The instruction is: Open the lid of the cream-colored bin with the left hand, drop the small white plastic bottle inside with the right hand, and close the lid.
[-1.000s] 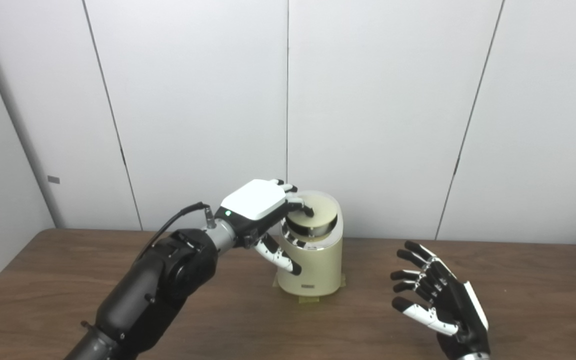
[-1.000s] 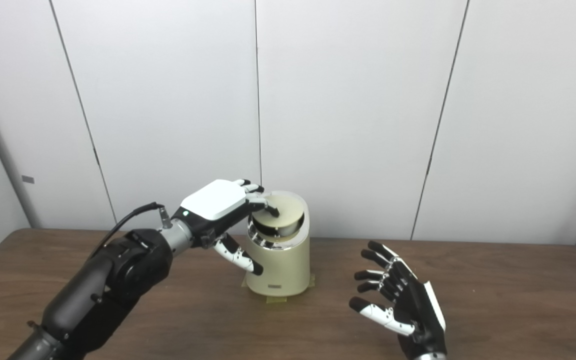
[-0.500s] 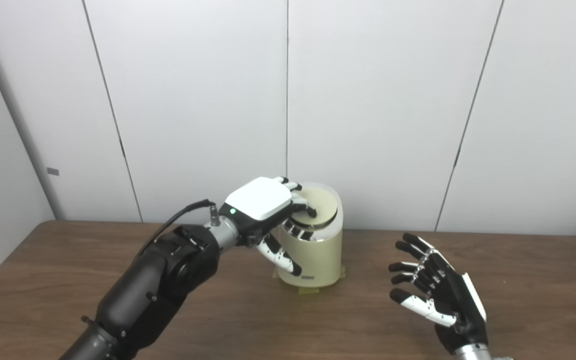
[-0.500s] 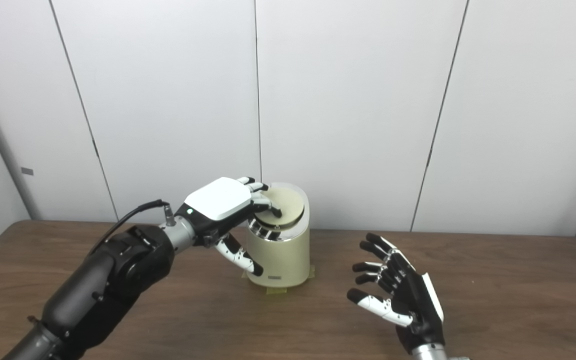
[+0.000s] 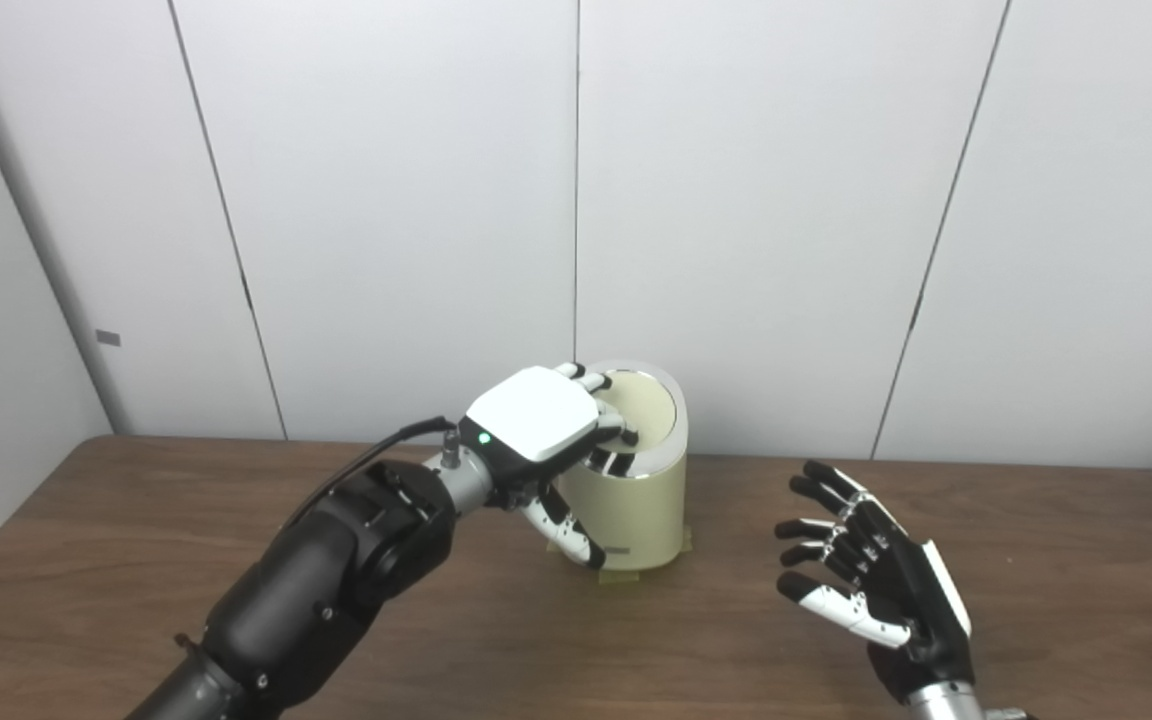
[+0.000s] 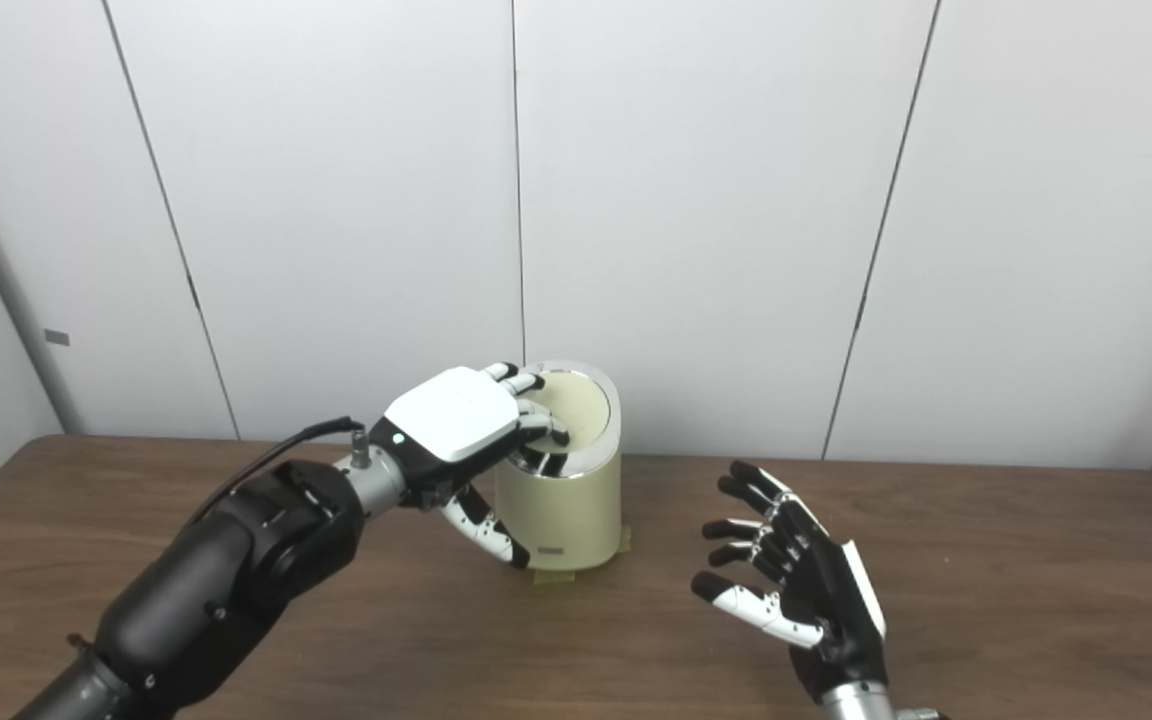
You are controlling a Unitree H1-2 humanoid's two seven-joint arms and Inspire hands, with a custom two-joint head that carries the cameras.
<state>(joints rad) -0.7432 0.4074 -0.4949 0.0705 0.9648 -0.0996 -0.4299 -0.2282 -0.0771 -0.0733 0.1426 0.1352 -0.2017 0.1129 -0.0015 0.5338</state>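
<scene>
The left hand lies over the near left edge of the bin, its fingers pressing on the lid, which sits low in the bin's rim; they press on it without clutching it. The white back of the hand hides that edge of the lid, so whether it is fully shut cannot be told. The bin stands on the table near the wall. The right hand hovers to the bin's right, empty, fingers spread. The bottle is nowhere in view.
</scene>
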